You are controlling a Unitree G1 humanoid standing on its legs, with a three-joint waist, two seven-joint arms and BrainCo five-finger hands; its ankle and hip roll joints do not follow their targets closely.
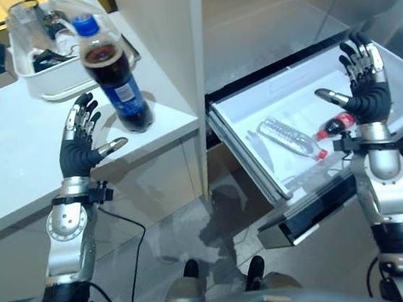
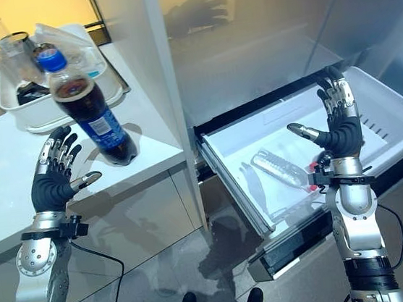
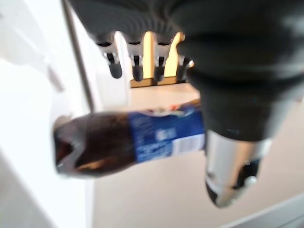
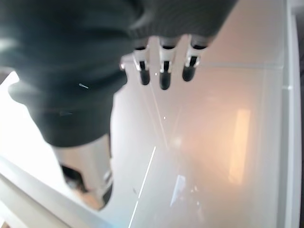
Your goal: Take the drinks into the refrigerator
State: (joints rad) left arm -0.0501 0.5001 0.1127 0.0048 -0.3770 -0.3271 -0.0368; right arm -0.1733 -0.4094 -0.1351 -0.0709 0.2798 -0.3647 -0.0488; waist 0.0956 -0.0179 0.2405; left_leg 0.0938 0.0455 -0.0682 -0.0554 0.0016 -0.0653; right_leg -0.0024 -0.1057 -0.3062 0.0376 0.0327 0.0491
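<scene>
On the tabletop (image 1: 14, 165), the upright cola bottle (image 1: 114, 77) stands just beyond the left hand (image 1: 81, 146), fingers spread, empty; right hand (image 1: 363, 89) likewise over the drawer (image 1: 254, 105).

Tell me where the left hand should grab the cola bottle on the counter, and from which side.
Probably the labelled middle of the cola bottle, approached from the robot's near side, where the open left hand already faces it. The bottle stands upright, and its round body there suits curling fingers around it.

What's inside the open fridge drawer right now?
In the drawer lie a clear bottle and a red-capped cola bottle. The right hand covers part of the cola bottle.
</scene>
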